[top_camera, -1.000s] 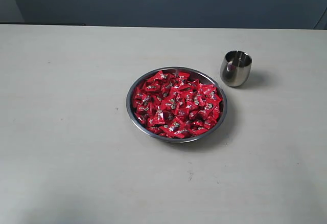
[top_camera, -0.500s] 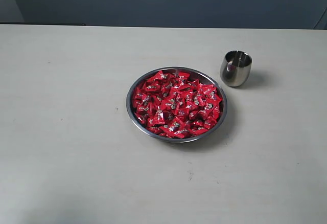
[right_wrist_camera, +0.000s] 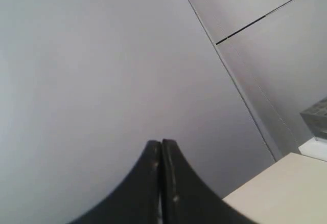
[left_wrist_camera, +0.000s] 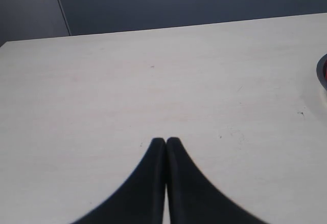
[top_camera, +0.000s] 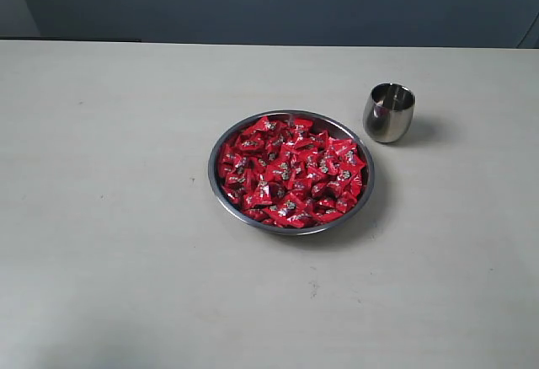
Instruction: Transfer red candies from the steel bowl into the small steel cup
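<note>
No object movement: steel bowl [top_camera: 210, 168] amid table [top_camera: 101, 217]

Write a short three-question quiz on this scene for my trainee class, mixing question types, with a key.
1. True or false: the cup stands inside the bowl.
2. The heap of red candies lies in: A) the bowl, B) the cup, C) neither.
3. Fill in: the left gripper and the right gripper both have their jaws ____.
Key: 1 false, the cup stands apart, beside the bowl; 2 A; 3 shut.
</note>
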